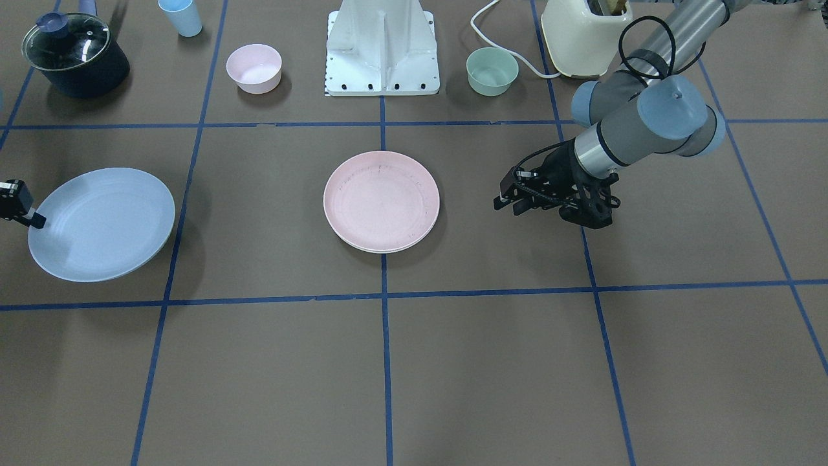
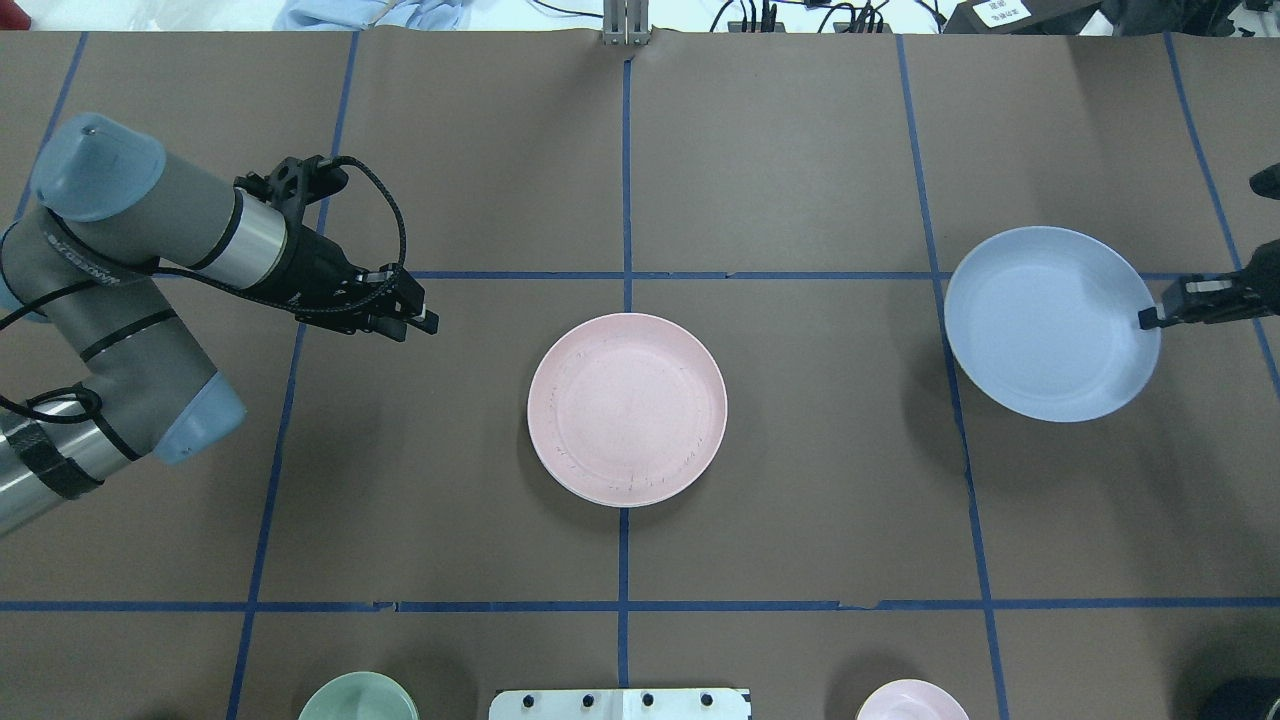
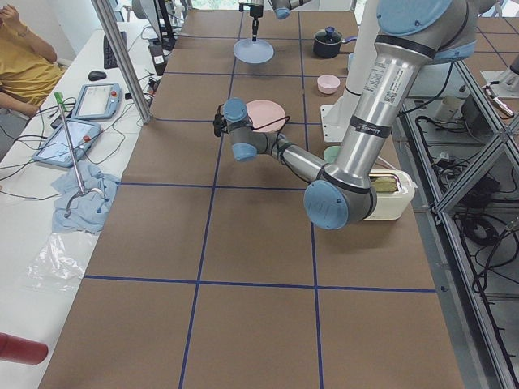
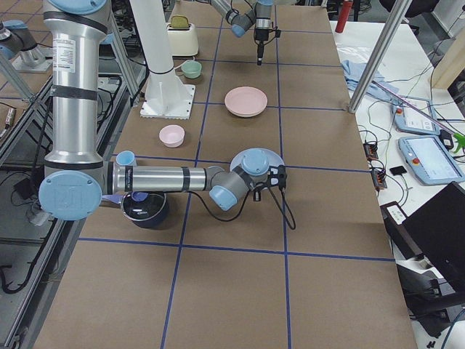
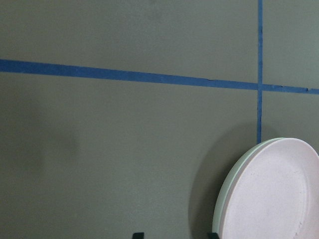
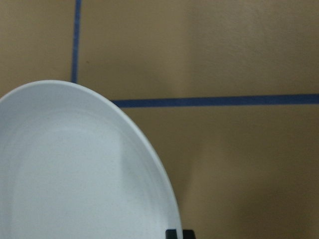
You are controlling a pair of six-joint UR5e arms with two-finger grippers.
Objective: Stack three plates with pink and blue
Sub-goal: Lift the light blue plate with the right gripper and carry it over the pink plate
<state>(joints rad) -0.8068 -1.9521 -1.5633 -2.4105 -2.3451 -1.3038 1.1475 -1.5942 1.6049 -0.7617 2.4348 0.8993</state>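
The brown surface (image 2: 800, 500) carries the pink plate (image 2: 627, 407) at its centre, flat and hollow side up, resting on the pale green plate (image 5: 219, 211), whose rim shows beneath. Well apart on the robot's right, the blue plate (image 2: 1045, 325) hangs raised and slightly canted, its outer rim pinched in the right end effector (image 2: 1148, 319). The left end effector (image 2: 425, 322) hovers with its fingers parted, well apart from the stack.

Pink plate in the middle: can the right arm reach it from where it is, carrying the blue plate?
Probably yes. Only bare table lies between the blue plate, held at its rim by the right tool, and the pink plate; the left tool is off on the other side, apart from it.
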